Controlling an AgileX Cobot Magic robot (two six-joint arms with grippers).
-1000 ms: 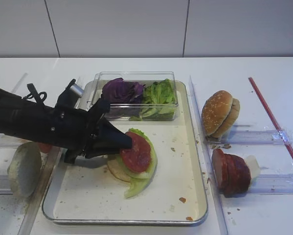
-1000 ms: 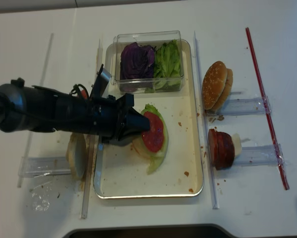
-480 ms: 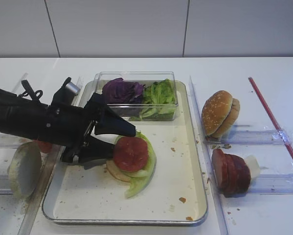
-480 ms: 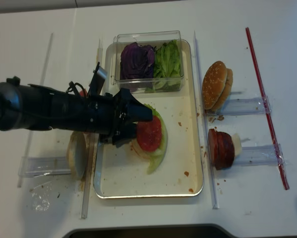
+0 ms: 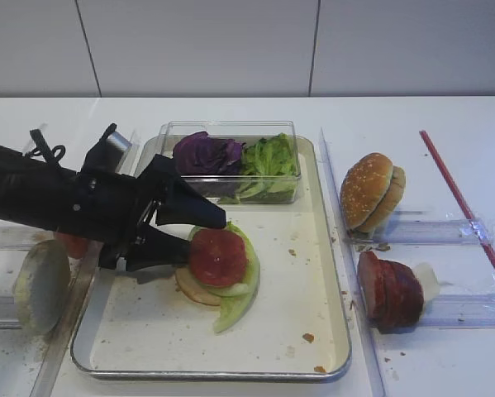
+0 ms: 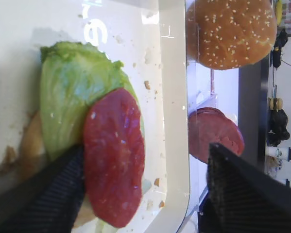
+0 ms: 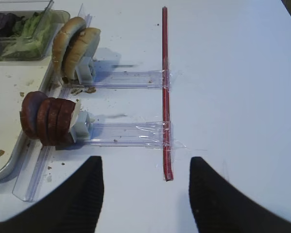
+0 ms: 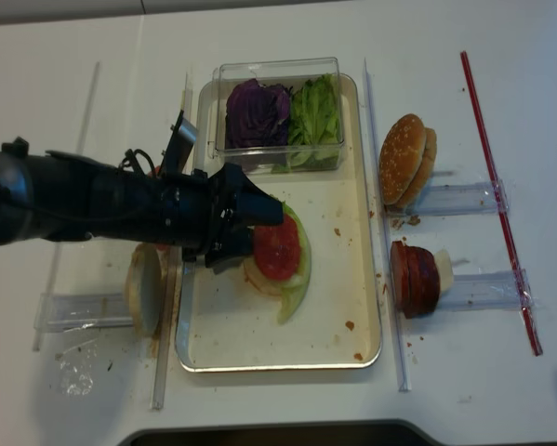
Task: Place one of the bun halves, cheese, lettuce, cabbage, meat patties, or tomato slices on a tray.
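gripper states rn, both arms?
Left gripper: open, holding nothing; tomato slice lies free on the stack.
Right gripper: open, empty.

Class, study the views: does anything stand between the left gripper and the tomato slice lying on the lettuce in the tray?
Nothing visible does. The left gripper is open, its fingers either side of the tomato slice, which lies flat on the lettuce inside the tray.

The left gripper (image 8: 248,232) hangs over the tray (image 8: 352,307), jaws spread beside a tomato slice (image 8: 277,247). The slice lies flat on lettuce (image 8: 295,293) over a bun half (image 8: 258,281). Patties (image 8: 411,277) stand right of the tray.
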